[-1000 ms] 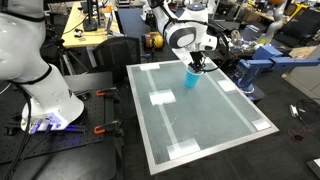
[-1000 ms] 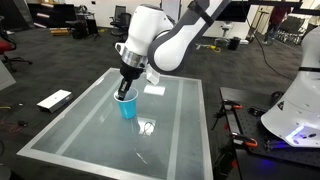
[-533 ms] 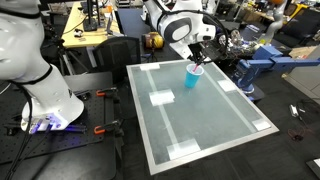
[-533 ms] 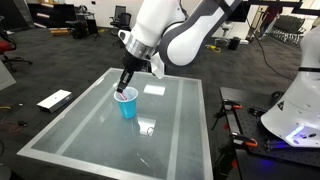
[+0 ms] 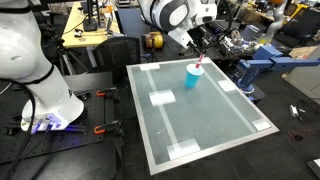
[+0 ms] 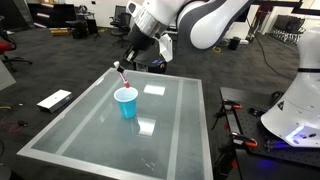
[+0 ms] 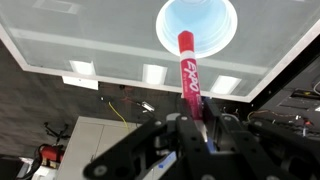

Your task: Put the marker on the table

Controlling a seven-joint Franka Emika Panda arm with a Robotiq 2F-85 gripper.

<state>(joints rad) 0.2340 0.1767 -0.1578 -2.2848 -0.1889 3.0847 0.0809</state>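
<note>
Jaws are closed on the upper end of the marker [image 7: 189, 70], one finger on each side of its barrel, as the wrist view shows. From there the marker, red with white lettering, runs out of the grip towards the cyan cup [image 7: 197, 22], and its free end overlaps the near rim of the cup's round mouth in that view. In both exterior views the marker [image 6: 122, 75] hangs tilted, its lower tip just above the cup [image 6: 126, 102]; whether the tip touches the rim I cannot tell. The marker [image 5: 198, 62] rests on nothing and is clear of the counter [image 5: 215, 125]

The cup [image 5: 193, 75] stands upright on the counter, open end up, towards the far edge. Seen from the wrist, its inside is pale blue right down to the bottom

Around the cup the counter [image 6: 80, 135] is a glossy pale grey-green top with a white border, and a white patch of reflected light lies on it just near of the cup. Beyond the far edge lies a cluttered dark floor [image 5: 90, 35]
</note>
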